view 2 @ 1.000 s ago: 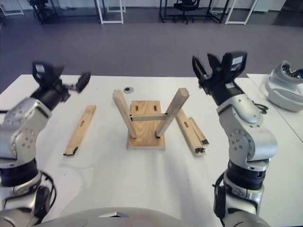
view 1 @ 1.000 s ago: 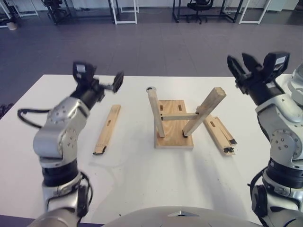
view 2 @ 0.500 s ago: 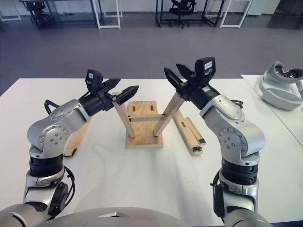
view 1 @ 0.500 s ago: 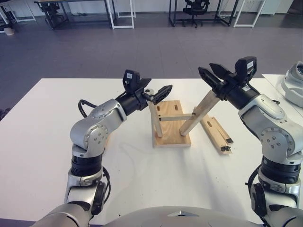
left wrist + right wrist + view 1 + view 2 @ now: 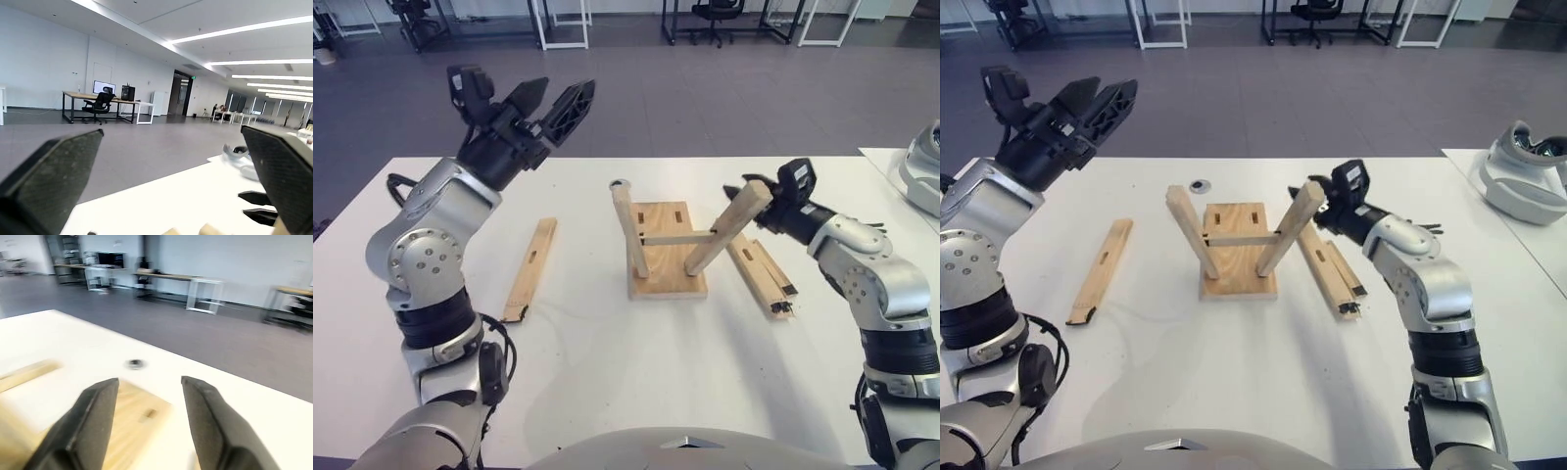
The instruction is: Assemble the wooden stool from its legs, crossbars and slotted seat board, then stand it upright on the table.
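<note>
1. The white tabletop (image 5: 607, 392) carries all the stool parts, and they lie where they lay a second ago.
2. The arms hold the real change. Half a second ago both sets of jaws hung close over the two leg tops. Now the left jaws have swung up and away, high above the tabletop's far left, spread wide and holding nothing. The right jaws have come down to the top of the right leg (image 5: 724, 230). They are parted and right beside it, not clamped on it as far as the wrist view shows. My reading is that the right arm is about to seat or steady that leg while the left is free to fetch a loose part.
3. There is one seat board (image 5: 668, 282), lying flat near the tabletop's middle. Two legs stand tilted in its slots, the left leg (image 5: 631, 230) and the right one, joined by one crossbar (image 5: 677, 238). The stool looks about half built and is not yet upright.
4. I count three loose wooden pieces. One (image 5: 533, 266) lies alone on the robot's left, well apart from the board. What looks like two touching pieces (image 5: 762, 276) lie just right of the board.
5. One small round ring (image 5: 1200, 185) sits beyond the board
</note>
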Robot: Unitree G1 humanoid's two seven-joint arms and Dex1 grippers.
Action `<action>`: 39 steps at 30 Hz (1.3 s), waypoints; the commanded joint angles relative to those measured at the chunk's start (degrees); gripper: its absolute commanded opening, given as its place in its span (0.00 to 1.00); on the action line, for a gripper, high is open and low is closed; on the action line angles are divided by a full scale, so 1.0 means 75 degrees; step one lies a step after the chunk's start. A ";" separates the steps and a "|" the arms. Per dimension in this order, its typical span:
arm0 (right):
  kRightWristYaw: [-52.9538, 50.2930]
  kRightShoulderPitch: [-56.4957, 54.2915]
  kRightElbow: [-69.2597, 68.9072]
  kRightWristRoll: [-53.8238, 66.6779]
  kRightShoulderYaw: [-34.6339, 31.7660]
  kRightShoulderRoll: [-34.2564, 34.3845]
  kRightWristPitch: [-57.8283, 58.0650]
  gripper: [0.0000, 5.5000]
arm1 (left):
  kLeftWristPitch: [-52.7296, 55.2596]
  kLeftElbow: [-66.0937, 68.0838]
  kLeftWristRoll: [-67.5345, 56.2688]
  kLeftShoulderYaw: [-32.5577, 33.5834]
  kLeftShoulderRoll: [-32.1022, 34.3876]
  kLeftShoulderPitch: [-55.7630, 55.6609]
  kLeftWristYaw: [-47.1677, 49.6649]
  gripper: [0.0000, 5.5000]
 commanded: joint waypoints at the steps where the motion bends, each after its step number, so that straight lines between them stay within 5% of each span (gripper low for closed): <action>1: 0.0396 -0.0233 -0.1247 0.0386 0.1236 0.0772 0.0180 0.43 | -0.1515 0.0462 0.2418 0.0112 0.2656 0.3025 -0.2096 0.95; 5: 0.0170 -0.0645 -0.0818 0.0022 0.1835 0.1487 0.0242 0.43 | -0.2375 0.0246 0.3041 -0.0326 0.3668 0.4672 -0.3975 0.95; 8: -0.0183 -0.1257 0.1927 -0.1384 0.1560 0.1019 -0.0810 0.43 | -0.2709 0.0100 0.3804 -0.1603 0.3859 0.4836 -0.4308 0.95; 11: -0.0258 -0.2391 0.6425 -0.3198 0.2296 0.0799 -0.2914 0.43 | -0.3017 0.0227 0.5264 -0.3647 0.3932 0.4333 -0.4532 0.95; 18: 0.0545 -0.3278 1.0282 -0.4254 0.2831 0.1560 -0.5101 0.43 | -0.3495 0.1502 0.7189 -0.5641 0.2706 0.2694 -0.3827 0.95; 23: 0.2817 -0.2887 1.0145 -0.3750 0.2389 0.1559 -0.6295 0.43 | -0.4298 0.3388 0.7690 -0.5771 0.1564 0.1291 -0.3191 0.95; 28: 0.5145 -0.0462 0.5326 -0.2273 0.2278 -0.0133 -0.5436 0.43 | -0.5441 0.5463 0.7503 -0.5541 0.1045 0.0378 -0.3407 0.95; 32: 0.4689 -0.0404 0.4199 -0.1946 0.1297 -0.0810 -0.4852 0.43 | -0.6120 0.6250 0.7225 -0.4797 0.1379 -0.0015 -0.3464 0.95; 35: 0.3330 -0.1366 0.5698 -0.3348 0.1576 -0.0359 -0.5375 0.43 | -0.6343 0.5472 0.6598 -0.4254 0.1945 0.0314 -0.4279 0.95; 39: 0.1214 -0.1732 0.7569 -0.4443 0.1611 0.0264 -0.6056 0.43 | -0.6685 0.4989 0.6468 -0.4718 0.2279 0.0140 -0.5728 0.95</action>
